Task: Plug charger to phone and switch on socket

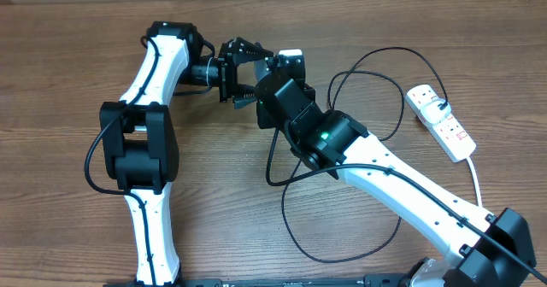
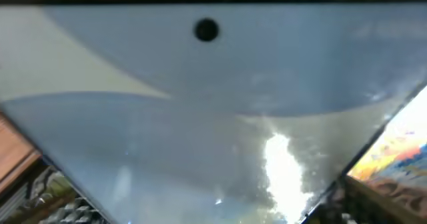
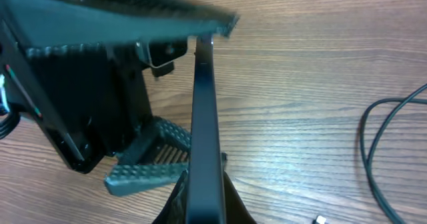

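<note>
**Overhead.** Left hand (image 1: 249,69) and right hand (image 1: 275,70) meet at the far middle of the wooden surface (image 1: 68,82). Between them is the phone (image 1: 291,56), mostly hidden. The charger (image 1: 402,103) loops loosely to the right. The socket (image 1: 440,120) lies well apart, far right.

**Left wrist.** The phone's face fills the view, its long axis up and down. No fingers are visible.

**Right wrist.** The phone stands edge-on and upright. The left hand's ridged fingers (image 3: 150,174) are opening beside it. The right hand straddles the phone's lower edge, but whether it grips I cannot tell. The connector tip (image 3: 320,219) lies on the surface to the phone's right, so the right arm is probably the nearer.
</note>
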Controlling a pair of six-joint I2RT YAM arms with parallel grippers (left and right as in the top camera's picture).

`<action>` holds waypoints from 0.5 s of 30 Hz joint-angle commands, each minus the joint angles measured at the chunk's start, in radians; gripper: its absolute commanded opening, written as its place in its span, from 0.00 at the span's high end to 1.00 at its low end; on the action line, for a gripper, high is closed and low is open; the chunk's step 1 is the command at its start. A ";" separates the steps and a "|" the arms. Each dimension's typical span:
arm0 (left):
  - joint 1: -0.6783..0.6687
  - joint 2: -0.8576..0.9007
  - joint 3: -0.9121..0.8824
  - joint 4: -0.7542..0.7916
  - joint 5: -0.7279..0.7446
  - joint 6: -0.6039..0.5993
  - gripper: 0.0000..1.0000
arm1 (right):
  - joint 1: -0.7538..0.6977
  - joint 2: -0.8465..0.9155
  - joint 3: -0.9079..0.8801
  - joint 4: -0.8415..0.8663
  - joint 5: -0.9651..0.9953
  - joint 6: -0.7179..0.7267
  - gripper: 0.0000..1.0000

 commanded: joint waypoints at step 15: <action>-0.008 0.006 0.024 0.011 0.032 -0.074 0.00 | 0.003 -0.016 0.029 0.027 0.111 1.007 0.96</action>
